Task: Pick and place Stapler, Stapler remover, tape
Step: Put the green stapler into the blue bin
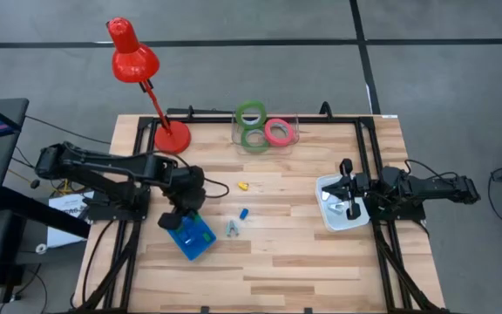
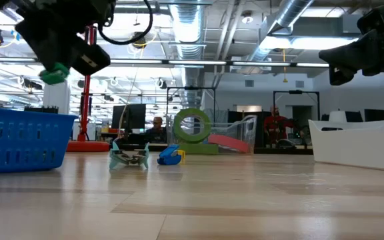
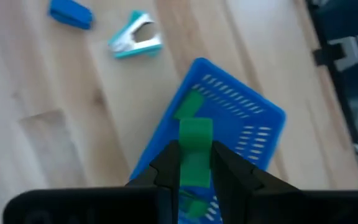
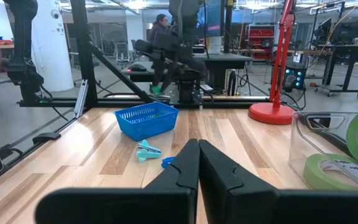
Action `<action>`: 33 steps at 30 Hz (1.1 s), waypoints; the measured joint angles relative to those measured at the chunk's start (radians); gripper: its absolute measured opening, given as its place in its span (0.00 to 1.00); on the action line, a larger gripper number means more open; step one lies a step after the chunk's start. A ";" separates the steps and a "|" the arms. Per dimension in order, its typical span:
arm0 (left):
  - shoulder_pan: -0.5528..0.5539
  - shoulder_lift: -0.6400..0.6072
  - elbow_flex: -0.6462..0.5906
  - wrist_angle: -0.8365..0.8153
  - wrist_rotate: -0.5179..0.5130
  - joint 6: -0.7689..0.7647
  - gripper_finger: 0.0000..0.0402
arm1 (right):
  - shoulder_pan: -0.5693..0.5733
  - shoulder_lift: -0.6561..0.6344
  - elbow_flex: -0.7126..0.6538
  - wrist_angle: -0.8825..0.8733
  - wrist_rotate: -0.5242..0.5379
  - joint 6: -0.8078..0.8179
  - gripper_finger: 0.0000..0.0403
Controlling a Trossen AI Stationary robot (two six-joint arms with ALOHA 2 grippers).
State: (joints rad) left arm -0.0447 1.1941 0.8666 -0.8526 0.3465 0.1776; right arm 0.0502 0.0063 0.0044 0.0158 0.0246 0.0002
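Observation:
My left gripper (image 3: 196,163) hangs over the blue basket (image 1: 194,237), shut on a small green stapler (image 3: 196,134); the low view shows that stapler (image 2: 55,72) high above the table. Another green piece (image 3: 190,106) lies inside the basket. A small blue stapler (image 1: 243,213) and a teal staple remover (image 1: 233,228) lie on the wood just right of the basket. The tape rings (image 1: 264,131), two green and one pink-red, sit in a clear container at the far edge. My right gripper (image 4: 197,150) waits shut over the white tray (image 1: 331,218) on the right. My left gripper pinches the green stapler's two long sides (image 3: 196,155) between its two fingers, which lie along it. The fingers slant down from the table's left side. The stapler's free end (image 3: 196,124) sticks out past the fingertips, lifted clear above the basket.
A red desk lamp (image 1: 171,137) stands at the far left. A small yellow piece (image 1: 243,185) lies mid-table. Bare wood stretches across the centre and the near side. A black frame runs along the table's left, right and far edges.

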 joint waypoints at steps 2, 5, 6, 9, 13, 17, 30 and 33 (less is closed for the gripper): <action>-0.017 0.000 0.000 0.000 0.022 0.000 0.14 | 0.000 0.000 0.000 0.000 0.000 0.000 0.00; -0.046 0.000 0.000 0.001 0.025 0.000 0.16 | 0.000 0.000 0.000 0.000 0.000 0.000 0.00; -0.055 0.000 0.000 0.001 0.025 0.000 0.16 | 0.000 0.000 0.000 0.000 0.000 0.000 0.00; -0.075 0.000 0.000 0.001 0.025 -0.002 0.16 | 0.000 0.000 0.000 0.000 0.000 0.000 0.00; -0.082 0.000 0.000 0.002 0.025 -0.003 0.16 | 0.000 0.000 0.000 0.000 0.000 0.000 0.00; -0.082 0.000 0.000 0.003 0.023 -0.035 0.19 | 0.000 0.000 0.000 0.000 0.000 0.000 0.00; -0.082 0.000 0.000 0.003 0.022 -0.053 0.38 | 0.000 0.000 0.000 0.000 0.000 0.000 0.00; -0.082 0.000 0.000 0.003 0.021 -0.053 0.45 | 0.000 0.000 0.000 0.000 0.000 0.000 0.00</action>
State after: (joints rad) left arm -0.1272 1.1938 0.8661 -0.8494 0.3679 0.1249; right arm 0.0504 0.0062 0.0044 0.0158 0.0242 0.0002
